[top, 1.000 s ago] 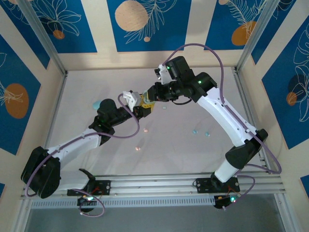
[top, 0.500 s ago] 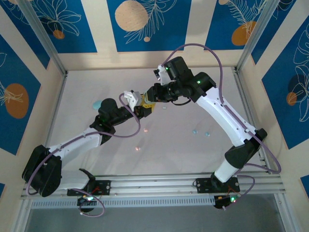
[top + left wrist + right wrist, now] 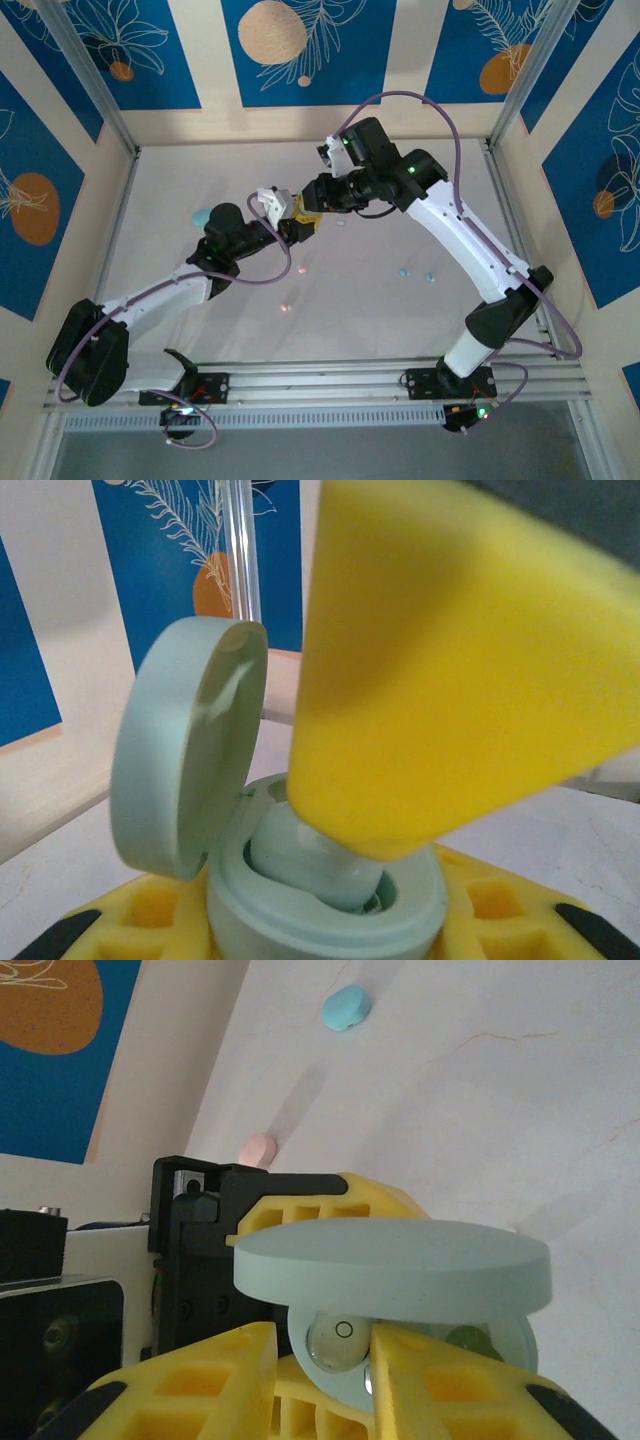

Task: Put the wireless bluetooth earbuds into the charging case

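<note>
Left fingers [image 3: 185, 935]: clamped on case [image 3: 300, 925], lid [image 3: 185, 750] up.
Right fingers [image 3: 245, 1355]: slightly apart, over case.
Earbud [image 3: 338, 1340]: between right fingers, in case well.

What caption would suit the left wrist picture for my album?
Left hand cradles the open mint charging case while a right-hand finger rests on a mint earbud inside.

Raised lid [image 3: 190, 745] and right pincer [image 3: 325, 1348] crowd the opening of the mint case [image 3: 320, 925].

Three pebble-shaped pastel plastic cases: one open mint case [image 3: 185, 750], one light blue case [image 3: 345, 1006], one pink case [image 3: 258, 1149]. Five tiny pastel plastic earbuds [image 3: 405, 271] lie loose on the bench [image 3: 350, 330] near the mint case.
</note>
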